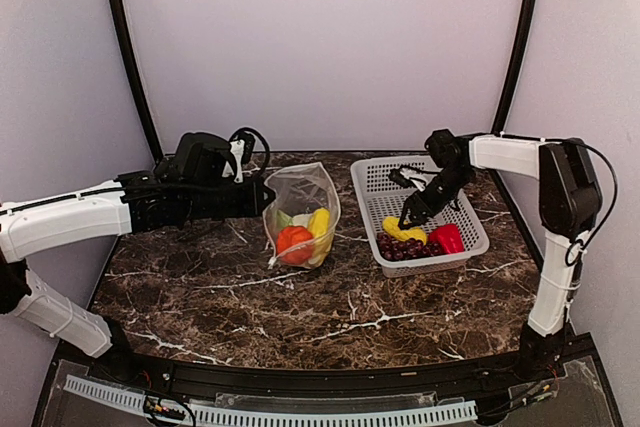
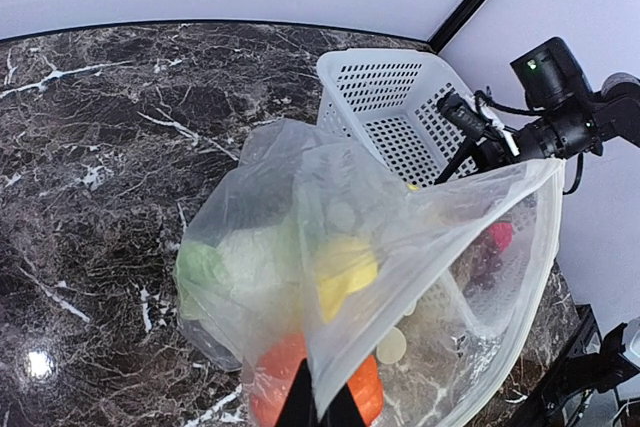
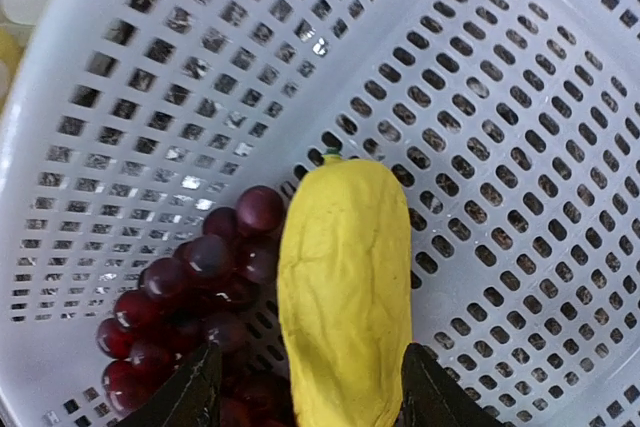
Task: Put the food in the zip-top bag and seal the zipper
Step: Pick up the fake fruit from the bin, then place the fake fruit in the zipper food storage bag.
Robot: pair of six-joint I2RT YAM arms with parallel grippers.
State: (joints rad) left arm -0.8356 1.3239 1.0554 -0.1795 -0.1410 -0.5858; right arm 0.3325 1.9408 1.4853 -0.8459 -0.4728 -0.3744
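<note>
We see the left gripper (image 1: 266,197) clenched on the left edge of the zip-top bag (image 1: 300,189), its fingertips (image 2: 322,409) pinched flat on the clear plastic, so the bag stands lifted and puffed on the marble table (image 1: 250,297), just left of the white mesh basket (image 1: 372,179). Three pieces of the food already sit inside the bag: an orange-red round one (image 1: 294,242) lowest, a yellow oblong (image 1: 319,222) just above it, and a pale lumpy vegetable (image 2: 250,247) with a green patch beside them (from the left wrist they show only hazily through the dotted film). We can make out the whitish zipper strip along the bag's rim in the top view. The right gripper (image 1: 408,219) reaches down into the basket with its jaws released and spread. From the right wrist we see its two dark fingers (image 3: 195,392) standing on either side of the second yellow oblong (image 3: 345,277), the left one clear of it and the right one at its flank, so nothing is grasped. That yellow piece lies on the basket floor against the dark purple grapes (image 3: 190,287), and the red pepper (image 1: 447,238) rests at the basket's near right corner, next to the grapes.
</note>
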